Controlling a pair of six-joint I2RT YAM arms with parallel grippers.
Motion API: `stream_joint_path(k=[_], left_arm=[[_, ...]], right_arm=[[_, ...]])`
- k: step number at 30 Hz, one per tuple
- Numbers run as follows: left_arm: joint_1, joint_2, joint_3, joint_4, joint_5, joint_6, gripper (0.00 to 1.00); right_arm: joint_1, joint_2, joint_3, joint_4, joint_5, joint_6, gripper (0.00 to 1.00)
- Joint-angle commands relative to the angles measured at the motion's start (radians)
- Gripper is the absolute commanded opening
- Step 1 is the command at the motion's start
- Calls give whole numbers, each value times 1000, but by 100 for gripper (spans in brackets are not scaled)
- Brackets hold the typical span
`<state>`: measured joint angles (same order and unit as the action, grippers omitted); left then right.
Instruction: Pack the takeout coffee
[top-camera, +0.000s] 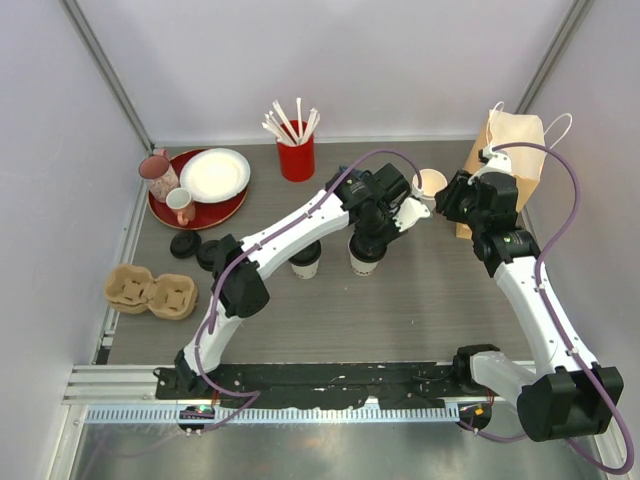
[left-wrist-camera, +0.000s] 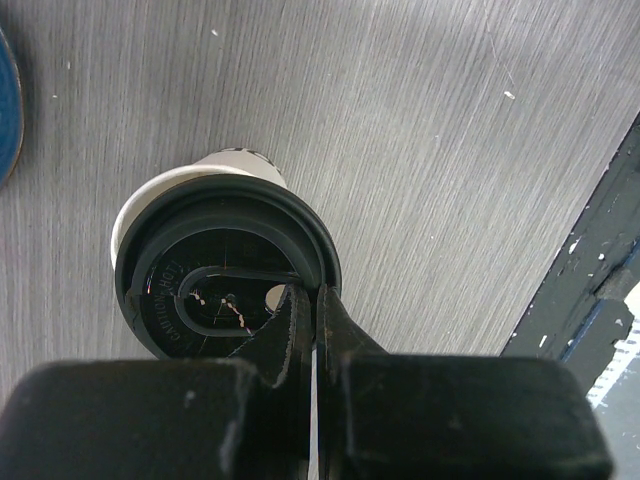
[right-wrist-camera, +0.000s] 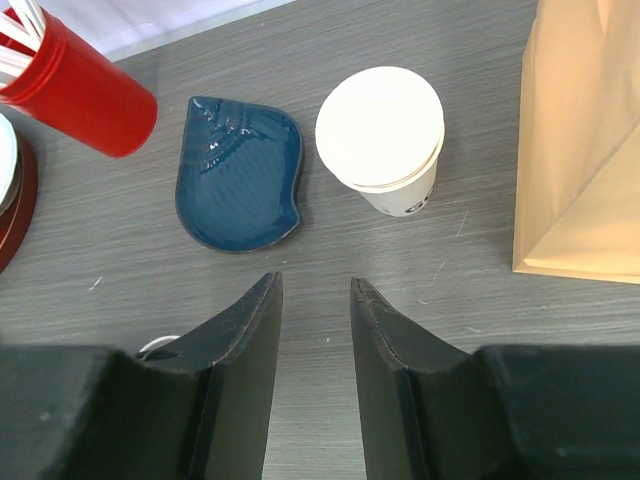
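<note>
Two takeout coffee cups, cream with black lids, stand mid-table: one at the left (top-camera: 305, 262), one at the right (top-camera: 365, 262). My left gripper (top-camera: 372, 243) is over the right cup. In the left wrist view its fingers (left-wrist-camera: 315, 295) are shut on the rim of that cup's black lid (left-wrist-camera: 220, 260), one finger inside the rim and one outside. I cannot tell whether the cup is lifted. My right gripper (top-camera: 452, 200) is open and empty (right-wrist-camera: 315, 285), above bare table, between the lidless cream cup (right-wrist-camera: 380, 130) and the brown paper bag (top-camera: 510, 170).
A paper cup carrier (top-camera: 150, 292) lies at the left. Spare black lids (top-camera: 195, 247) sit beside it. A red tray (top-camera: 200, 205) holds a white plate, a pink mug (top-camera: 157, 172) and a small cup. The red straw holder (top-camera: 296, 158) stands at the back. A blue dish (right-wrist-camera: 240, 170) lies by the lidless cup.
</note>
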<state>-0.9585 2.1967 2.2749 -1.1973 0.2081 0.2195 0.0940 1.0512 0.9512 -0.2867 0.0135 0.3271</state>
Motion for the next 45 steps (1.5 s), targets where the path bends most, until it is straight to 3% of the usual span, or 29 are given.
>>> stream_joint_path(k=[1, 45], left_arm=[[10, 15, 34, 18, 34, 12, 0], [49, -38, -43, 42, 97, 12, 0]], right_arm=[[-5, -30, 20, 0, -1, -23, 39], [-5, -28, 9, 1, -50, -11, 39]])
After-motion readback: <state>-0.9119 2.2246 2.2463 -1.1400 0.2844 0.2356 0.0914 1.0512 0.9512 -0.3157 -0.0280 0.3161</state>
